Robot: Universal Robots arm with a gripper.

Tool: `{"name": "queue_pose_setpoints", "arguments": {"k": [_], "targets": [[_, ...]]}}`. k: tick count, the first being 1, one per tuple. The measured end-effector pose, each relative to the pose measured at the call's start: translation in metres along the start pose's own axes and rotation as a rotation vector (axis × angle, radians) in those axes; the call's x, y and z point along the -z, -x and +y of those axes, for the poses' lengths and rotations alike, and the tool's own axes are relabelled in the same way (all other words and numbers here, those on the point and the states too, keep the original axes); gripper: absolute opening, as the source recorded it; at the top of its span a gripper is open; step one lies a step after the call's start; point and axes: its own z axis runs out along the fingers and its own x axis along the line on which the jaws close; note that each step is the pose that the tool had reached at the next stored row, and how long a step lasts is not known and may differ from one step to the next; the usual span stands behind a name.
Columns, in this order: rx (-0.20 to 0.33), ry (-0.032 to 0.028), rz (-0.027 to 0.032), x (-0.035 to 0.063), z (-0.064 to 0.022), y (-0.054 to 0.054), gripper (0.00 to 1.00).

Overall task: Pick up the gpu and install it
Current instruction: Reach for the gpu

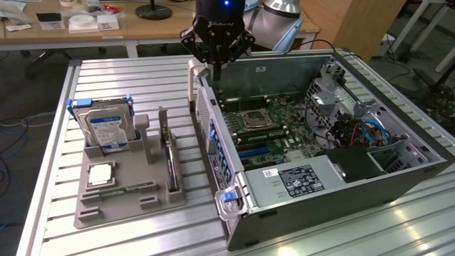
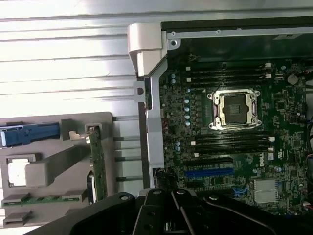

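The gpu [image 1: 169,160] stands on its long edge in a slot of the grey holder [image 1: 121,205], at the exterior view's left of the open computer case [image 1: 341,186]. In the wrist view the gpu [image 2: 98,169] appears edge-on as a thin green board. My gripper [image 1: 215,73] hangs above the case's far corner, near its grey latch post [image 1: 193,74]. Its fingers are shut together on nothing. It is well away from the gpu. The gripper's black linkage [image 2: 176,215] is seen over the motherboard [image 2: 230,147] with its blue slot [image 2: 209,173].
On the grey holder also sit a hard drive with a blue-white label [image 1: 106,125], a square silver chip [image 1: 99,175] and a narrow green memory stick [image 1: 121,190]. The case's side wall [image 1: 213,144] rises between holder and motherboard [image 1: 270,128]. Behind the ribbed metal table [image 1: 128,80] stands a wooden desk [image 1: 106,29].
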Motion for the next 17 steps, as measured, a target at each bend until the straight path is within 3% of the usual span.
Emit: {"name": "queue_pose_setpoints", "arguments": {"k": [17], "targets": [[0.000,0.0000,0.0001,0.0004,-0.0010,-0.014,0.11]]}}
